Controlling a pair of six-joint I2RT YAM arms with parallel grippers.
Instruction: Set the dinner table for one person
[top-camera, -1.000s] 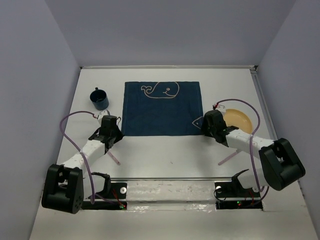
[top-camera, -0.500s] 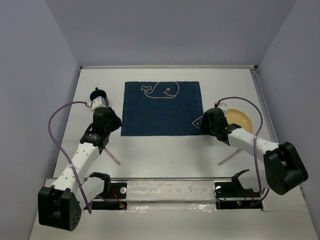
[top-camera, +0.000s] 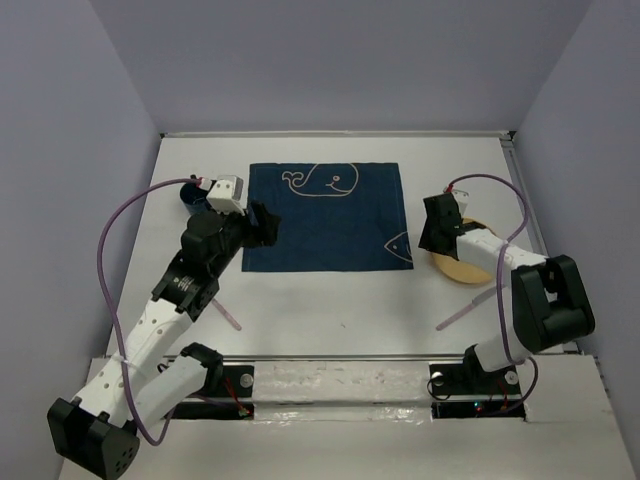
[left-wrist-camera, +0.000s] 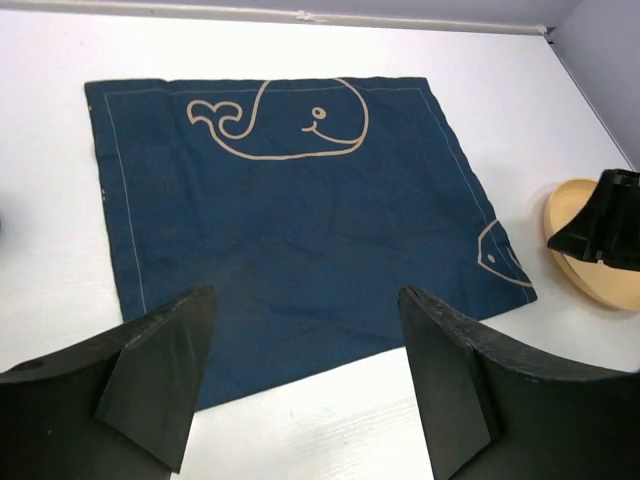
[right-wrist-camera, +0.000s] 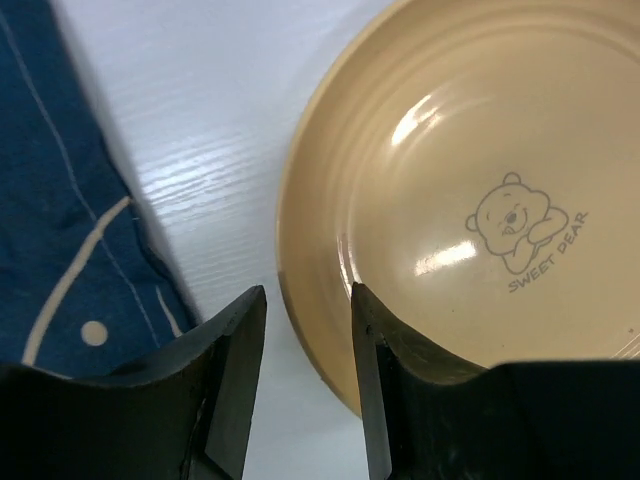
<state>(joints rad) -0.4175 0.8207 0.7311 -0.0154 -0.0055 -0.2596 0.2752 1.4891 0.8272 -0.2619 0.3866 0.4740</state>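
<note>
Right gripper (right-wrist-camera: 307, 296) stands with jaws apart astride the cloth-side rim of the tan plate (right-wrist-camera: 470, 200) on the dinner table (top-camera: 340, 310), where a shallow pinch could slip or snag the corner of the navy cloth (left-wrist-camera: 290, 220); left gripper (left-wrist-camera: 308, 295) hangs spread, empty, above that cloth.

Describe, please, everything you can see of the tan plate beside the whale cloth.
The plate is round, shallow and tan, glossy like plastic, with faint concentric ridges and a small bear drawing lettered SWEET DEAR. It lies empty and flat on the white table, just right of the blue cloth, apart from it. The right gripper hangs over its cloth-side rim, jaws parted; contact cannot be told.
</note>
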